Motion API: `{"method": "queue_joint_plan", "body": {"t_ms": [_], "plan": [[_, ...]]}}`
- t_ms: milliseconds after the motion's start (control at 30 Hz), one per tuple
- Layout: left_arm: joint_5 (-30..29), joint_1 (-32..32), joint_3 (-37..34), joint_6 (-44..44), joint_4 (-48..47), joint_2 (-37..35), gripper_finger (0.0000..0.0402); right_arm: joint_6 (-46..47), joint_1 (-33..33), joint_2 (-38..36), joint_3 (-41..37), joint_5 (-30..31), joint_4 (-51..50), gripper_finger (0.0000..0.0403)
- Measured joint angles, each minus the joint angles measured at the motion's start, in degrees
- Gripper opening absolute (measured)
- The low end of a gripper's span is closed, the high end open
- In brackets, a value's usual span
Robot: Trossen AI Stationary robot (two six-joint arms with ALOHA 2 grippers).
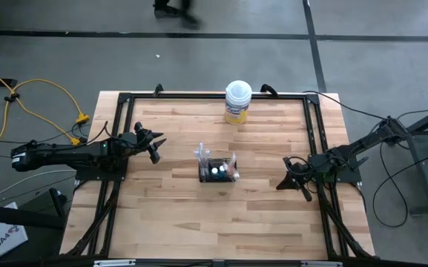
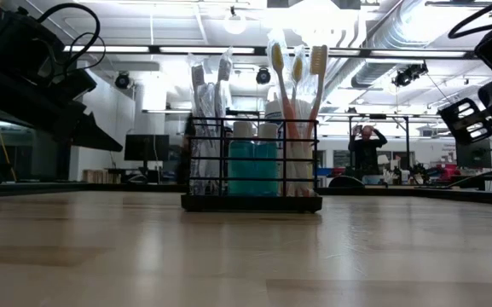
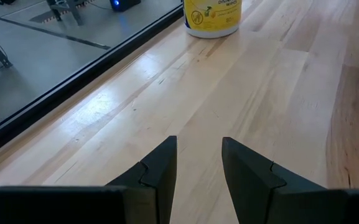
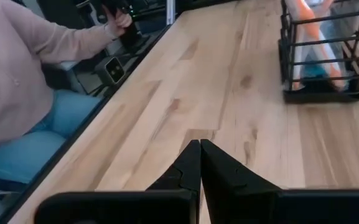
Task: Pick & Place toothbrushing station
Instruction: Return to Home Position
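The toothbrushing station (image 1: pixel 219 169) is a small black wire-mesh holder that stands on its base at the middle of the wooden table. It holds upright pale toothbrushes (image 2: pixel 295 111) and teal white-capped tubes (image 2: pixel 252 166). My left gripper (image 1: pixel 154 144) hovers open by the table's left edge, well left of the holder, with nothing between its fingers (image 3: pixel 199 155). My right gripper (image 1: pixel 291 182) is shut and empty near the table's right edge. It points toward the holder (image 4: pixel 322 56), which is some way off.
A yellow round tub with a white lid (image 1: pixel 237 102) stands at the table's far edge, behind the holder. A black frame (image 1: pixel 199 95) runs around the table. A person in a pink sleeve (image 4: pixel 30 81) sits beyond the table's edge in the right wrist view.
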Motion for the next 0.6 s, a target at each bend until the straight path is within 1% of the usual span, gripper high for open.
{"method": "queue_joint_plan", "body": {"t_ms": [67,233,300,433,600], "plan": [[0.2,0.0,0.0,0.0,-0.2,0.0,0.0122,-0.4,0.0,0.1,0.0,0.1,0.0,0.0002],[0.3,0.0,0.0,0.2,-0.2,0.0,0.0122,-6.1,0.0,0.9,0.0,0.1,-0.1,0.0002],[0.3,0.0,0.0,0.4,-0.3,0.0,0.0122,-6.0,0.0,1.3,0.0,0.1,-0.1,0.0002],[0.3,0.0,0.0,0.4,-0.3,0.0,0.0122,-2.9,0.0,1.6,0.0,0.1,-0.1,0.0002],[0.4,0.0,0.0,0.7,-0.5,0.0,0.0122,-4.3,0.0,1.6,0.0,0.1,-0.1,0.0002]]}}
